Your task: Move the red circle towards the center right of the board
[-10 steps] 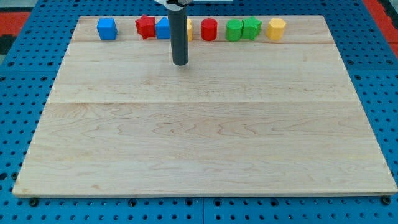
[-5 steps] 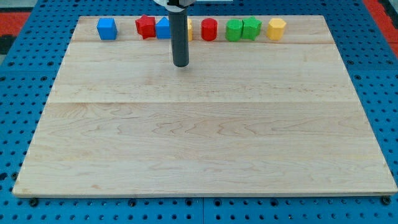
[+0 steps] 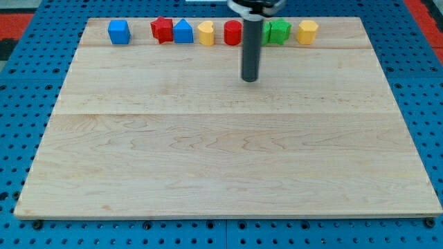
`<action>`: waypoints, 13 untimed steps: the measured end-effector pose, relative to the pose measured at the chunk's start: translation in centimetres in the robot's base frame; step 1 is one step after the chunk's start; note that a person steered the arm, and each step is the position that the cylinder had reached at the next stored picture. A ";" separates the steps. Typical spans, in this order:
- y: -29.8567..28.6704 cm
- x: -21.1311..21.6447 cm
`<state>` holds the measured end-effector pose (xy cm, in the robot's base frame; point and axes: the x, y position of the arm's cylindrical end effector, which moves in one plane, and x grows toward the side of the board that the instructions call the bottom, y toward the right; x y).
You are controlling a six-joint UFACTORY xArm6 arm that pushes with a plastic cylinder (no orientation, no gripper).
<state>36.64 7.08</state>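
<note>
The red circle (image 3: 232,32) stands in the row of blocks along the board's top edge, just left of my rod. My tip (image 3: 249,78) rests on the board just below and slightly right of the red circle, apart from it. To its left stand a yellow heart-like block (image 3: 205,33), a blue house-shaped block (image 3: 183,32), a red star-like block (image 3: 162,30) and a blue cube (image 3: 119,32). To its right stand a green block (image 3: 265,32) mostly hidden by the rod, another green block (image 3: 279,31) and a yellow hexagon (image 3: 307,32).
The wooden board (image 3: 228,152) lies on a blue perforated table (image 3: 21,104). All blocks stand in one line at the view's top.
My tip has moved to the view's right, from below the yellow heart-like block to below the red circle. The yellow heart-like block is now uncovered. No block has moved.
</note>
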 end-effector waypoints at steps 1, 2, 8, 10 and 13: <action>7.0 -0.5; 10.9 -4.7; -5.5 -13.5; -0.4 -7.4; 4.6 -0.7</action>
<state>35.97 11.63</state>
